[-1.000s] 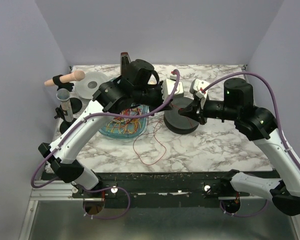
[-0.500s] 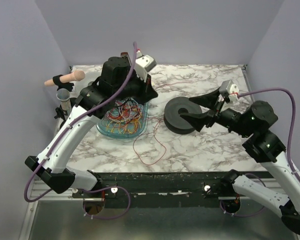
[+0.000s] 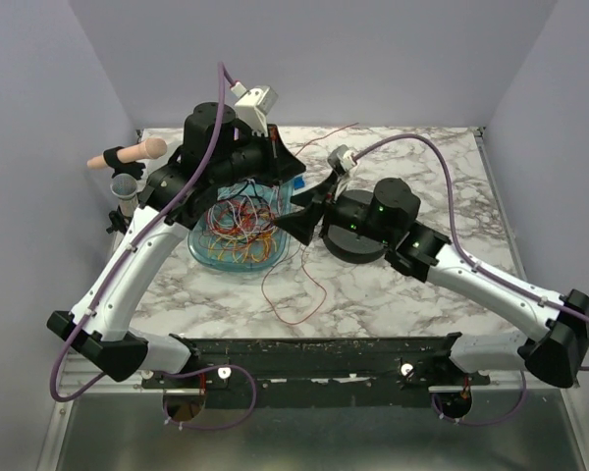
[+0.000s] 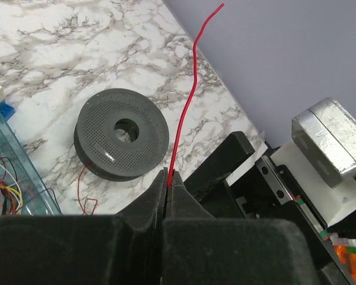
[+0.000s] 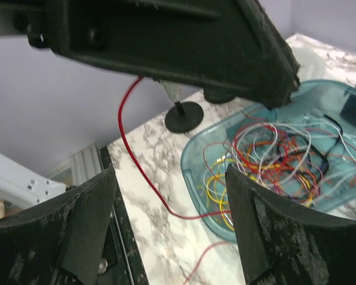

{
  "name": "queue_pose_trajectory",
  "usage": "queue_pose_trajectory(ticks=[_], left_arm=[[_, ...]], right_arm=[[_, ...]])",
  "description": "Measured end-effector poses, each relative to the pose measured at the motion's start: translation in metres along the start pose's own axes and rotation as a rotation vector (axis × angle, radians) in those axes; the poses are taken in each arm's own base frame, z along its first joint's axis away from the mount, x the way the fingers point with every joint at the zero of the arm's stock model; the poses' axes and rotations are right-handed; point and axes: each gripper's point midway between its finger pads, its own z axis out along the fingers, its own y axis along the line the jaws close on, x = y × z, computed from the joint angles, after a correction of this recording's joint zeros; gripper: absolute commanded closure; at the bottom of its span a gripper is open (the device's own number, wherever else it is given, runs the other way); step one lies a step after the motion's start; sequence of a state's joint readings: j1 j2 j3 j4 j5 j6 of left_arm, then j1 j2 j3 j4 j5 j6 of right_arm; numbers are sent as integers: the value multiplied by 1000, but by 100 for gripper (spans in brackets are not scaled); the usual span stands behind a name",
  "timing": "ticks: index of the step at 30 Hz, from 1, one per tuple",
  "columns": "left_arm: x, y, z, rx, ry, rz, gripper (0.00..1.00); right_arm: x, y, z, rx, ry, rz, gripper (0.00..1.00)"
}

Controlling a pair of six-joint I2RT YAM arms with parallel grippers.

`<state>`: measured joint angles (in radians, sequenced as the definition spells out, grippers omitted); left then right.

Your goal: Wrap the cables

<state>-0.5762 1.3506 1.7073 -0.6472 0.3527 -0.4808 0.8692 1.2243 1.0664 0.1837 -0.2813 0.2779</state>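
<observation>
Left gripper (image 4: 168, 176) pinches red cable (image 4: 188, 101), plain at wrist, perhaps hidden overhead; right gripper (image 5: 169, 196) spread.

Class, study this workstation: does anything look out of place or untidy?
Yes. One red cable sprawls in loops on the marble table, between the blue tray and the black spool, outside the tray.

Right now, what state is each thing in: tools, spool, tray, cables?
left tool, shut on red cable.
right tool, open, holding nothing.
red cable, pinched, free end sticking up.
spool, lying flat.
tray, holding other cables.
other cables, tangled loose in tray.
</observation>
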Motion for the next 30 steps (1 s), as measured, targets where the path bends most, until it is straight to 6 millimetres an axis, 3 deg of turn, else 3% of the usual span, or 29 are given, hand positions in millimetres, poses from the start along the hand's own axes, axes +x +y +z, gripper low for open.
queue_pose_trajectory(ticks=[2,4,5,7,12,21,30], left_arm=[[-4,2,0,-3,-12,-18,100],[-7,2,-1,-1,-22,-31,100],[-8,1,-1,5,-24,-40,100],[-10,0,-1,14,-31,-51,100],[-16,2,-5,47,-35,-99,100],[0,3,-4,114,33,-163,100],[18,3,-2,185,55,-273,86]], right_arm=[[-3,-1,11,-7,-10,25,27],[-15,4,20,-31,-46,39,65],[-21,6,24,-49,-66,37,79],[-30,13,28,-87,-100,48,97],[-26,17,31,-132,-118,50,99],[-17,17,9,-114,-88,-29,99],[5,18,1,-114,47,-83,99]])
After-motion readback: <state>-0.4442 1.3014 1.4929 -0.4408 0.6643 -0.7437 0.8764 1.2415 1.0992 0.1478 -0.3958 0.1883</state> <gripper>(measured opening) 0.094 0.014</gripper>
